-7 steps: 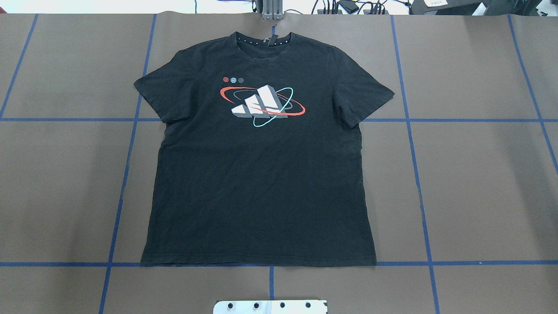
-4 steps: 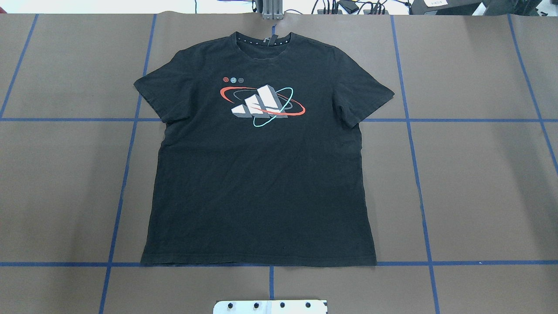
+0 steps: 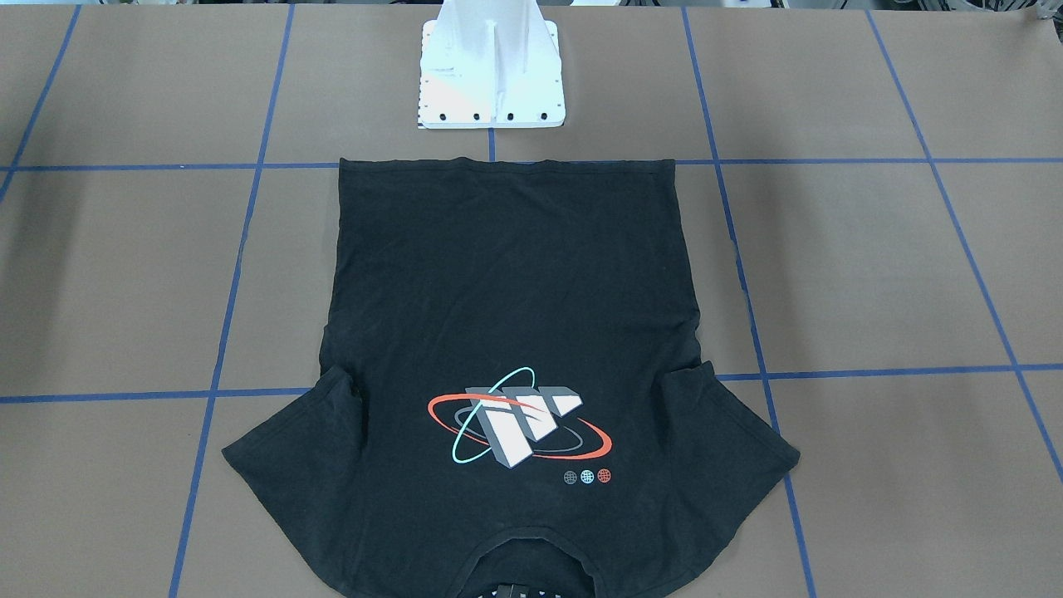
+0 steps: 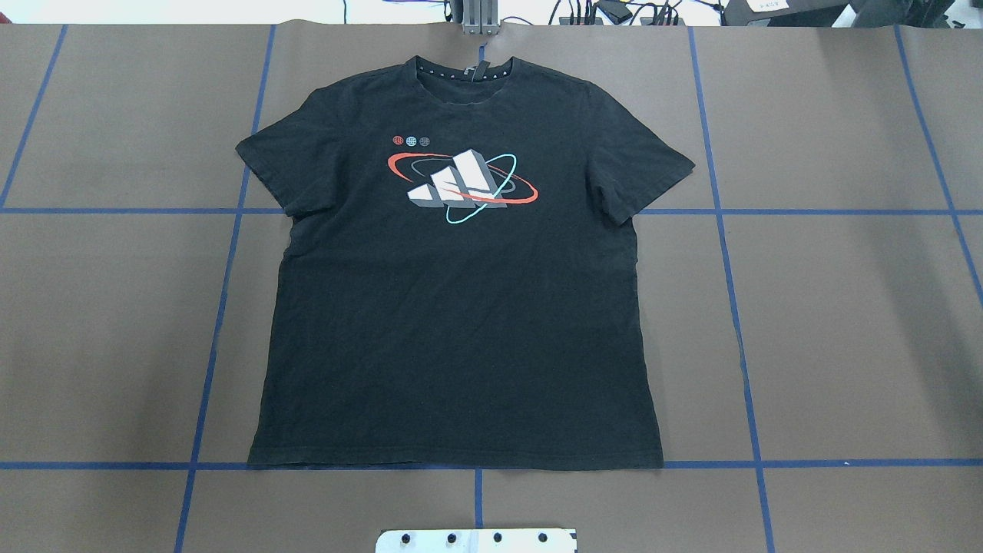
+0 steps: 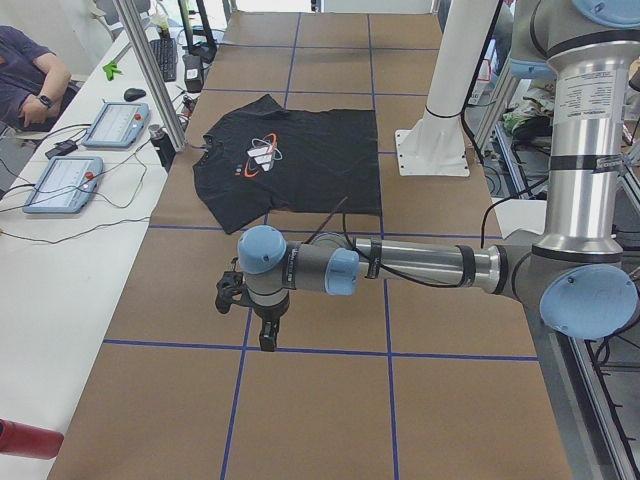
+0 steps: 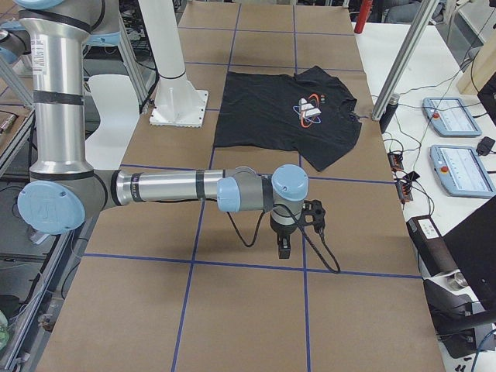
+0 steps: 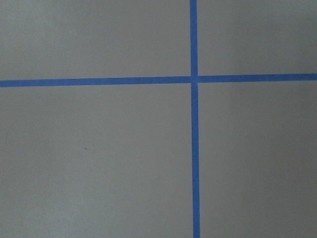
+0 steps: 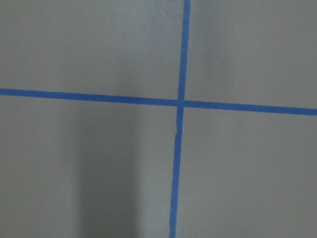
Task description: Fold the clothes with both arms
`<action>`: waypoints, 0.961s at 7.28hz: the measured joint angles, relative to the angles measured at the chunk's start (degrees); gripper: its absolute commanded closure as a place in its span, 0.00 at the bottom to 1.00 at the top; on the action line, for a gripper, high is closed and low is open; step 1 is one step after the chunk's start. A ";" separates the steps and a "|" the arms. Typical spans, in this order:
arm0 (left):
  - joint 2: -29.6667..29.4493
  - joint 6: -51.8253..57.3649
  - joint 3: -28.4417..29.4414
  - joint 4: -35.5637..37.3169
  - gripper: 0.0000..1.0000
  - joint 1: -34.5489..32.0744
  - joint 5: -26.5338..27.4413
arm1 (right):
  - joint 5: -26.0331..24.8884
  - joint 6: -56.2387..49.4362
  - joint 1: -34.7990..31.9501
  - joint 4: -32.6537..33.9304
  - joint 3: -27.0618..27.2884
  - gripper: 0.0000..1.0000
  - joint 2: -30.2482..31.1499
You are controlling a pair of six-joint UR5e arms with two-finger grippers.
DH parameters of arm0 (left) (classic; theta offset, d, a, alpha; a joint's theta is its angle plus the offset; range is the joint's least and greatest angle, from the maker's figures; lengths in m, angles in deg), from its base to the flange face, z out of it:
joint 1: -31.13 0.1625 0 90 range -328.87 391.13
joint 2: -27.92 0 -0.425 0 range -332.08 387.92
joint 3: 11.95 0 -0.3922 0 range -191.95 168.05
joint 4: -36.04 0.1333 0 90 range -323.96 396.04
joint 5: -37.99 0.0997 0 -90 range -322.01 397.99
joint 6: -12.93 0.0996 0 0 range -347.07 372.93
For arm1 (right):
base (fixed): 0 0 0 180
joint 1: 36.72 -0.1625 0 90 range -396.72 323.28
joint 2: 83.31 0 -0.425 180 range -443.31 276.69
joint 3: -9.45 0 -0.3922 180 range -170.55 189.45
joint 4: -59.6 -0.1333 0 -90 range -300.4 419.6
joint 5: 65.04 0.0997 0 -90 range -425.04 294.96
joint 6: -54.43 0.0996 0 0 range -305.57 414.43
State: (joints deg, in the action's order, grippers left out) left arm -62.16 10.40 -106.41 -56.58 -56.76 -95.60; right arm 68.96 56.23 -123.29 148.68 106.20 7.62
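Observation:
The black T-shirt (image 4: 461, 322) lies flat and print-up in the middle of the brown table, collar at the far edge and hem toward the robot; it also shows in the front-facing view (image 3: 515, 282) and both side views (image 5: 310, 165) (image 6: 263, 116). My left gripper (image 5: 268, 338) hangs over bare table well off the shirt's left side, pointing down. My right gripper (image 6: 284, 248) hangs likewise off the shirt's right side. Both show only in the side views, so I cannot tell whether they are open or shut. The wrist views show only brown paper and blue tape lines.
The white pedestal base (image 3: 490, 79) stands just behind the hem. Blue tape lines (image 4: 729, 307) grid the table. A side bench holds two tablets (image 5: 62, 183), cables and a seated person (image 5: 30, 70). Aluminium posts (image 6: 403, 58) rise at the table's far edge.

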 measured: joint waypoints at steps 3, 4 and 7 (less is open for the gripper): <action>-6.04 -0.35 0.43 -0.20 0.00 0.11 -2.67 | 0.24 0.23 3.74 -0.23 0.30 0.00 -4.13; -7.01 -0.35 0.74 -1.47 0.00 0.60 -3.63 | 0.45 0.30 4.85 -0.19 0.45 0.00 -6.39; -9.25 -1.51 4.22 -8.70 0.00 3.92 -4.26 | 0.87 4.59 9.91 -3.72 -0.49 0.00 -10.61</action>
State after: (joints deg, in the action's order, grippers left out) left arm -71.42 8.89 -102.19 -65.28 -52.84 -99.86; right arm 69.83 60.82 -113.38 144.96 105.71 -2.98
